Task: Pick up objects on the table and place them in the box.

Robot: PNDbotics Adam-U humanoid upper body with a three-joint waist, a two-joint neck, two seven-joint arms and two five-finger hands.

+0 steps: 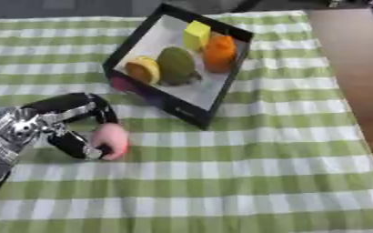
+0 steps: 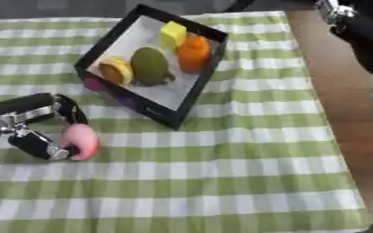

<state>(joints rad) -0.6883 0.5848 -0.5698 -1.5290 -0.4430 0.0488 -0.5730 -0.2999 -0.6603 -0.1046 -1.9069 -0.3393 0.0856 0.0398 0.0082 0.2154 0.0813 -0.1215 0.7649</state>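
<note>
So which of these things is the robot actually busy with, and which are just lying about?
Part of the job:
- pink object, held in the left hand
- box
- yellow block, orange fruit, green fruit and yellow fruit, already inside

Just there:
- checked tablecloth
- right arm, at the upper right edge

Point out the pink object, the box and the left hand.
pink object (image 1: 113, 139): left eye view, its rounded middle.
box (image 1: 159, 101): left eye view, near black wall.
left hand (image 1: 80, 144): left eye view, a black finger curled against the pink object.
</note>
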